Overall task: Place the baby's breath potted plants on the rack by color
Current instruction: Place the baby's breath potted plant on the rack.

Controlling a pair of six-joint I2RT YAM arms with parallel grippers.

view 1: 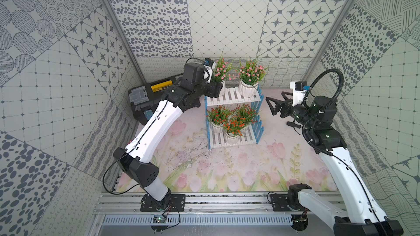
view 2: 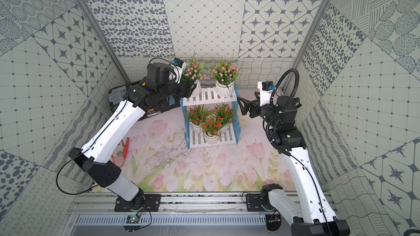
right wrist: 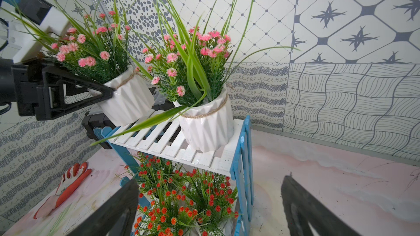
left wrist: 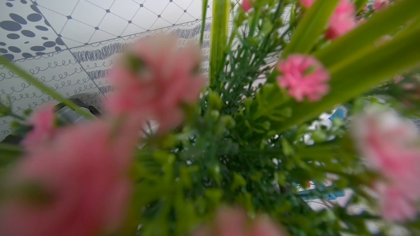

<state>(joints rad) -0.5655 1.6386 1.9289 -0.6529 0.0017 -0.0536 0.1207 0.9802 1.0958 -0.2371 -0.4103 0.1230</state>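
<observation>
In both top views the 2-tier rack (view 1: pixel 234 97) stands on the floral mat (view 1: pixel 227 166), right of the black toolbox (view 1: pixel 145 97). The left gripper (view 1: pixel 217 87) is clamped on the rim of a pink baby's breath plant (view 1: pixel 221 70) at the left end of the rack's upper shelf. A second pink plant (view 1: pixel 250 74) stands at that shelf's right end, and 3 orange-red plants (view 1: pixel 234 120) crowd the lower shelf. The right gripper (view 1: pixel 271 106) hangs just right of the rack, jaws apart and empty. The left wrist view shows mostly blurred pink blossoms and green foliage. The right wrist view shows the gripped pot (right wrist: pixel 127 103) tilted, its base over the upper shelf's left edge, and a red-and-white glove (right wrist: pixel 68 185) on the mat left of the rack.
</observation>
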